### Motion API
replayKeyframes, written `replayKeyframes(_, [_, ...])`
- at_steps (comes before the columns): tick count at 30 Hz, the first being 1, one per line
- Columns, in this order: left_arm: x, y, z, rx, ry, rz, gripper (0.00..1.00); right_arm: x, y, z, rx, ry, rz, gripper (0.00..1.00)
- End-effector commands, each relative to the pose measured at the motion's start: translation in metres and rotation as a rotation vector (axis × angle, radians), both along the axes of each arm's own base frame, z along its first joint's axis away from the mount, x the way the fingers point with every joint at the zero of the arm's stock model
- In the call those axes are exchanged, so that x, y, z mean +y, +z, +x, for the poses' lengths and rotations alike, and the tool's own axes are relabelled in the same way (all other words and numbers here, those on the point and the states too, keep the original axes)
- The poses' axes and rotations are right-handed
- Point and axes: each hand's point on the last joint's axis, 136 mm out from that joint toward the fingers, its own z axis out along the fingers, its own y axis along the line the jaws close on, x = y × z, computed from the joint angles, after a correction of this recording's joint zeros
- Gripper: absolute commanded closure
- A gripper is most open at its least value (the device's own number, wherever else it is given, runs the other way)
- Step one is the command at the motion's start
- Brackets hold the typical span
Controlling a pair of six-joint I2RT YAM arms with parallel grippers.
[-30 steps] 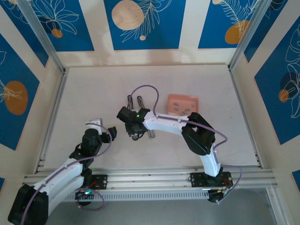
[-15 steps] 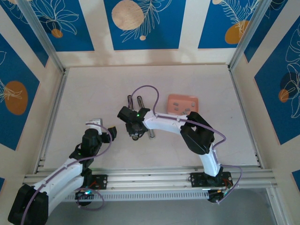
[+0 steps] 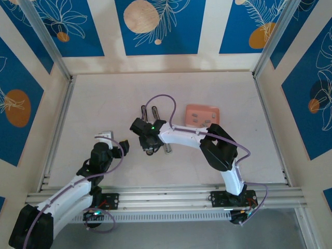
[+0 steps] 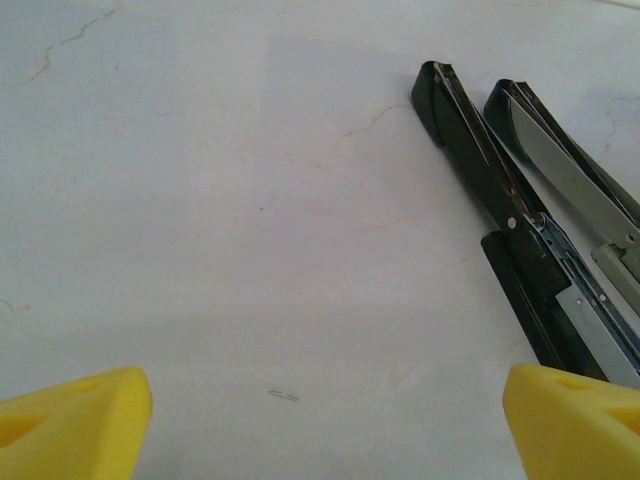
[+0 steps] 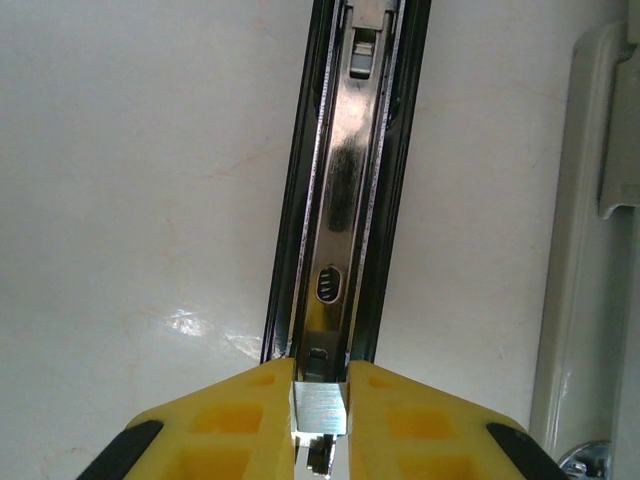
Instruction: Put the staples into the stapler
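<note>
Though nothing has moved, the right gripper (image 5: 320, 400) pinches staples (image 5: 320, 410) over the stapler (image 5: 345, 200), not loaded yet; the left gripper (image 4: 325, 420) gapes wide.

The white table (image 3: 104, 98) bears the opened stapler (image 3: 154, 114) and a pink tray (image 3: 199, 107).

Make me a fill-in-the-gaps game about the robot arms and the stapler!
1. The salmon-pink square tray lies on the ___ side of the slim black open stapler.
2. The left end effector, with yellow fingertips, is wide ___.
3. The right end effector is ___ on a short silvery metal strip over the stapler's rail.
Missing words: right, open, shut.
</note>
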Motion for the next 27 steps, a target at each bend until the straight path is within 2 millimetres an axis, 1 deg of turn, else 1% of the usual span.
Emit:
replayKeyframes(1, [0.002,0.000,-0.001,-0.004,-0.004,0.002,0.09,0.002,0.018,-0.003,-0.032,0.008,0.031,0.82])
replayKeyframes(11, [0.002,0.003,-0.001,-0.012,-0.004,-0.003,0.09,0.003,0.017,-0.005,-0.029,0.018,0.035,0.82])
replayKeyframes(22, [0.002,0.004,-0.001,-0.018,-0.005,0.000,0.09,0.002,0.000,-0.007,0.037,0.012,-0.002,0.82])
replayKeyframes(27, [0.002,0.004,-0.001,-0.015,-0.003,0.003,0.09,0.000,-0.003,-0.007,0.049,0.005,-0.011,0.82])
